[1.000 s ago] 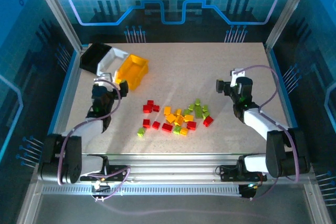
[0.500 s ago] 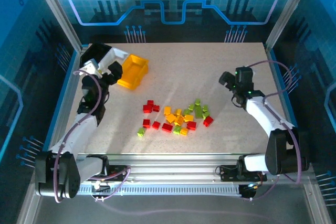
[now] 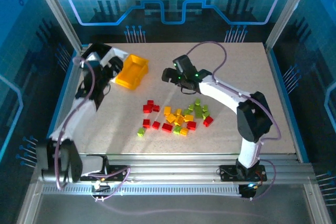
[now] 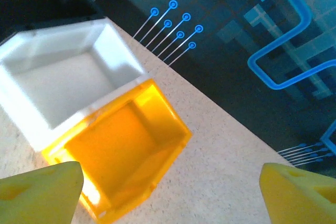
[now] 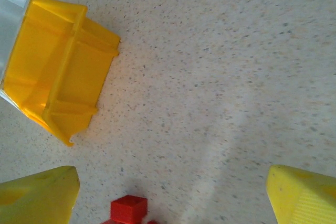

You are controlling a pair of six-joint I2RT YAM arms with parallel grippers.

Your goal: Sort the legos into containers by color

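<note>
The legos (image 3: pixel 176 116), small red, orange-yellow and lime green bricks, lie scattered mid-table. At the back left stand the black bin (image 3: pixel 93 52), the white bin (image 3: pixel 116 54) and the yellow-orange bin (image 3: pixel 132 71). My left gripper (image 3: pixel 114 68) hovers open over the white bin (image 4: pixel 68 77) and yellow-orange bin (image 4: pixel 121 156), both of them empty, with nothing between its fingers (image 4: pixel 42 192). My right gripper (image 3: pixel 169 74) hangs open over bare table right of the yellow-orange bin (image 5: pixel 58 87), behind the pile. A red brick (image 5: pixel 128 208) lies just inside its left finger (image 5: pixel 37 198).
The speckled table (image 3: pixel 231 61) is bordered by a blue rail and metal frame posts. The right arm reaches across the table from its base (image 3: pixel 247 169), passing to the right of and behind the pile.
The right arm swung from the table's right side across to the middle, close to the yellow-orange bin. The left gripper moved back and up to the bins.
</note>
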